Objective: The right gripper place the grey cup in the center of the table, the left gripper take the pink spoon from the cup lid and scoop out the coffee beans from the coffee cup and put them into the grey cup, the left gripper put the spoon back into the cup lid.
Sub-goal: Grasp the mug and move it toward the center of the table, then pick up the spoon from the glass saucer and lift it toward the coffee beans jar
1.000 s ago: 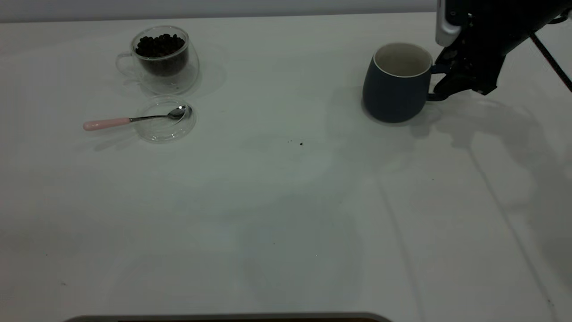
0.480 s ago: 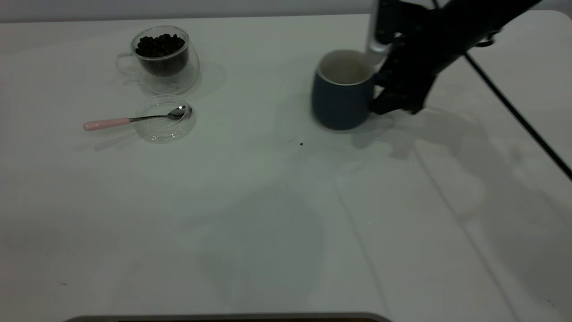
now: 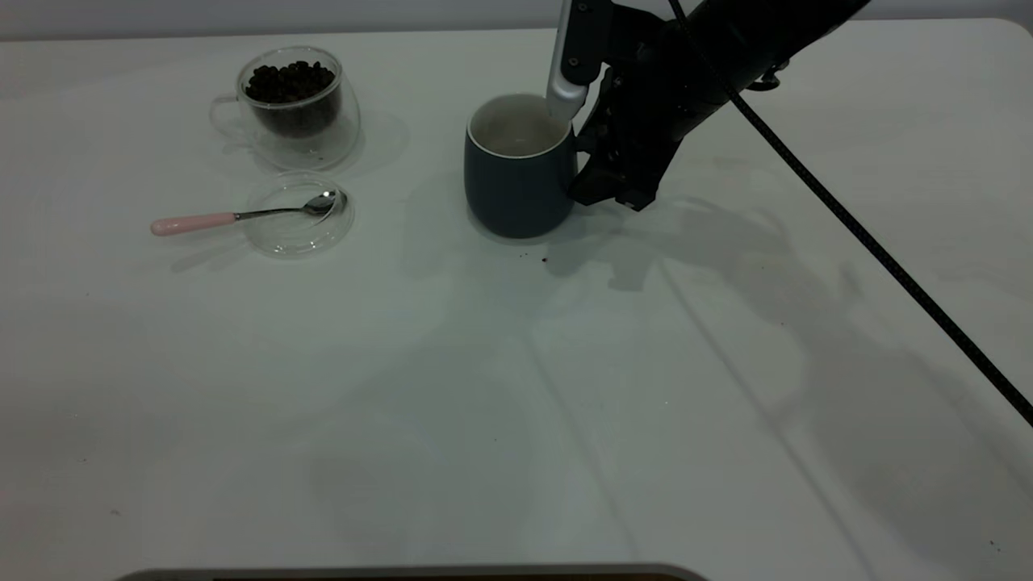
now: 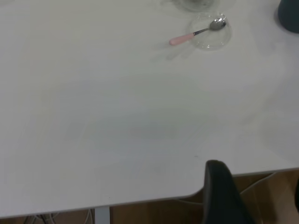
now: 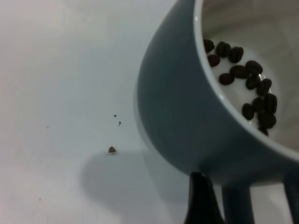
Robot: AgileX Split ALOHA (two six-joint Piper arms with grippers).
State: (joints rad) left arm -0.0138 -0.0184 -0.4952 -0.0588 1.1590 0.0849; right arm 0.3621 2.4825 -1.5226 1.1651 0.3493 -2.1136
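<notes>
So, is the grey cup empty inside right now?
No, the right wrist view shows several dark coffee beans lying on the white bottom of the grey cup.

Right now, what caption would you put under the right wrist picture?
Right claw at the handle of the grey cup, a few coffee beans already lying inside.

The right gripper (image 3: 593, 181) hides the grey cup's (image 3: 516, 181) handle; from the left wrist, only one dark finger (image 4: 222, 196) shows, cut off.
</notes>
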